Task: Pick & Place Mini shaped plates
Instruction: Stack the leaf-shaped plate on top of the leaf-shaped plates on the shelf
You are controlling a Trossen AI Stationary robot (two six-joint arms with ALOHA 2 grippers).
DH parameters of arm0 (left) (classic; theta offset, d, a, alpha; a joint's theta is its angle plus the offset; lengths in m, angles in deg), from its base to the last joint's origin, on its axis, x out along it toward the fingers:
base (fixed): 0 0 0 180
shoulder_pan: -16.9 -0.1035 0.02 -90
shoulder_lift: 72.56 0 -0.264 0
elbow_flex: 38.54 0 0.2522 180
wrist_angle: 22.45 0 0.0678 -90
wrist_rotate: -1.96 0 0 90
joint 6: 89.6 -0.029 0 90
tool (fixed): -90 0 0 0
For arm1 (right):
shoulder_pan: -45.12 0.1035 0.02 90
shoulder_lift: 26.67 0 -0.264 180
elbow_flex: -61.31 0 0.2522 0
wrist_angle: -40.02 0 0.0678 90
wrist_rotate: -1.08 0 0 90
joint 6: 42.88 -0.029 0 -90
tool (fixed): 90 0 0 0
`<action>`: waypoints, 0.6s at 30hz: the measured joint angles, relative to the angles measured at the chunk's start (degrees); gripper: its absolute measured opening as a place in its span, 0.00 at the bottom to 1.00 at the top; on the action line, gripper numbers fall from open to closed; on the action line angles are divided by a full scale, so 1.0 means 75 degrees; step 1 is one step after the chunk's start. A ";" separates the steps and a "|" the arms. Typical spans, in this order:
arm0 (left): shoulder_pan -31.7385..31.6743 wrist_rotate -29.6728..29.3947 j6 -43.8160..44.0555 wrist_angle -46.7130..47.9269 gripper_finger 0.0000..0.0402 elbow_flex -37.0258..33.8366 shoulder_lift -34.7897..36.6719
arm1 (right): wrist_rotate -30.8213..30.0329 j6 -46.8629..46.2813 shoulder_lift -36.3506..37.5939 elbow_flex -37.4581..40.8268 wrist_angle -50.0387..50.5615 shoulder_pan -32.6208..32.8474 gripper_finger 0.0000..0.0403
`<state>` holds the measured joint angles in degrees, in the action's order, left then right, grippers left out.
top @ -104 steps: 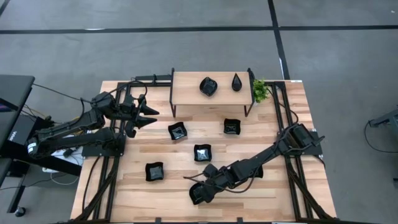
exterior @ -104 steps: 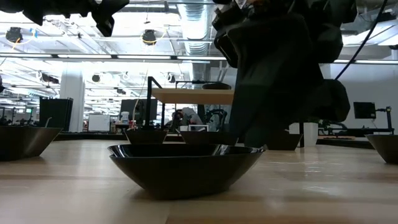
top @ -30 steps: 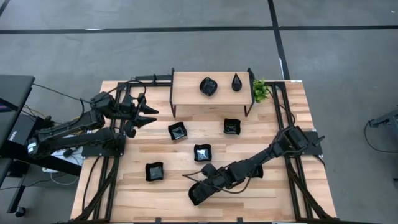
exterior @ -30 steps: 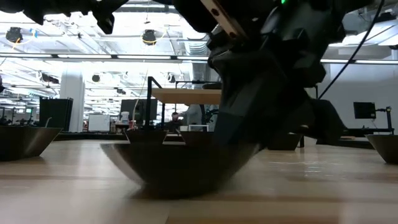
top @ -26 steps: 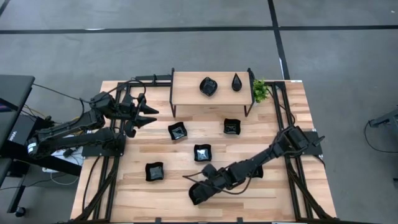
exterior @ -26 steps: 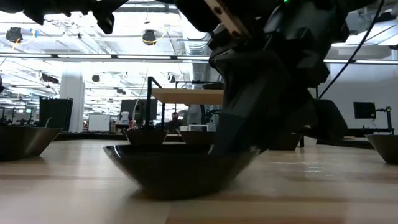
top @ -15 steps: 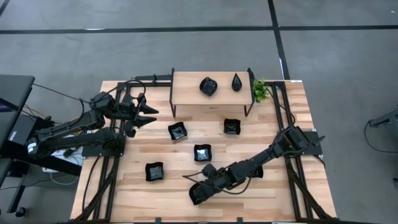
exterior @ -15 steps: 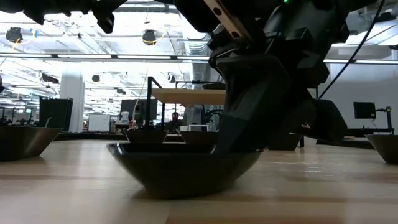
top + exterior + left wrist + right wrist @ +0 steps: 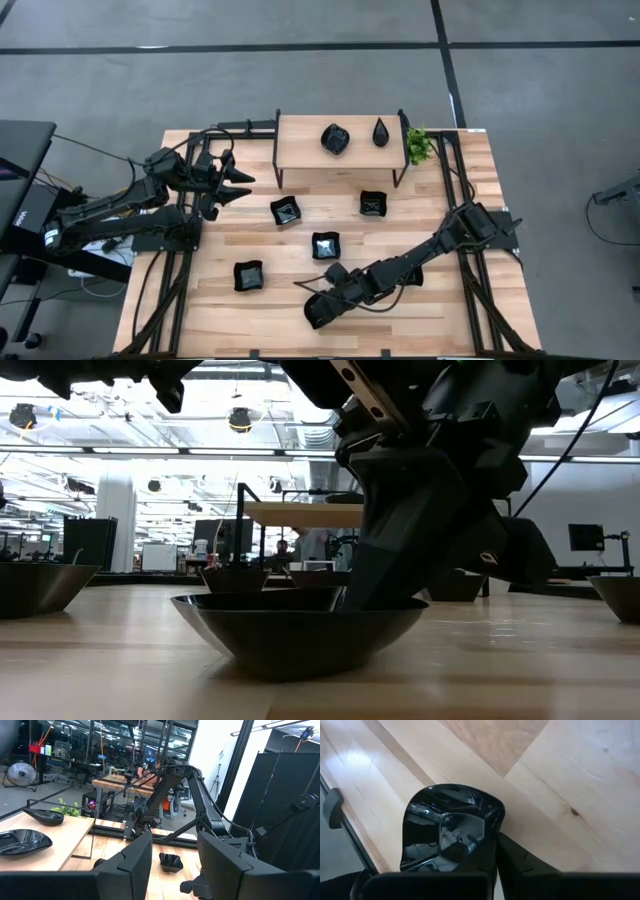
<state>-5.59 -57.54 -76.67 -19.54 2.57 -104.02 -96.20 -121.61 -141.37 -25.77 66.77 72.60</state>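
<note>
- Right gripper: low over the front edge of the light wooden table; jaws closed on the near rim of a glossy black rounded-square dish; one finger inside the rim, one outside; the dish sits on the tabletop.
- Left gripper: raised near the table's left rear; jaws apart, holding nothing.
- Two other black dishes lie on the raised wooden shelf; further square ones lie mid-table.

a grey concrete floor crossed by dark lines surrounds the wooden table. beyond it lies an open workshop with ceiling lights, a white pillar, a floor fan, and what may be desks.
</note>
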 joint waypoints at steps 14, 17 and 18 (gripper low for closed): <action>-0.0002 -0.0001 -0.0002 -0.0055 0.40 0.0000 0.0001 | 0.0812 0.1368 0.1765 0.0003 0.1022 -0.0514 0.01; -0.0002 0.0000 0.0000 -0.0077 0.40 0.0000 0.0000 | 0.0869 0.1648 0.2386 0.0003 0.1534 -0.0786 0.01; -0.0002 0.0000 0.0000 -0.0087 0.40 0.0000 0.0000 | 0.0935 0.1745 0.2596 0.0003 0.1687 -0.0899 0.00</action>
<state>-5.61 -57.54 -76.67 -20.19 2.57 -104.02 -89.19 -108.53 -121.90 -25.75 79.42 65.85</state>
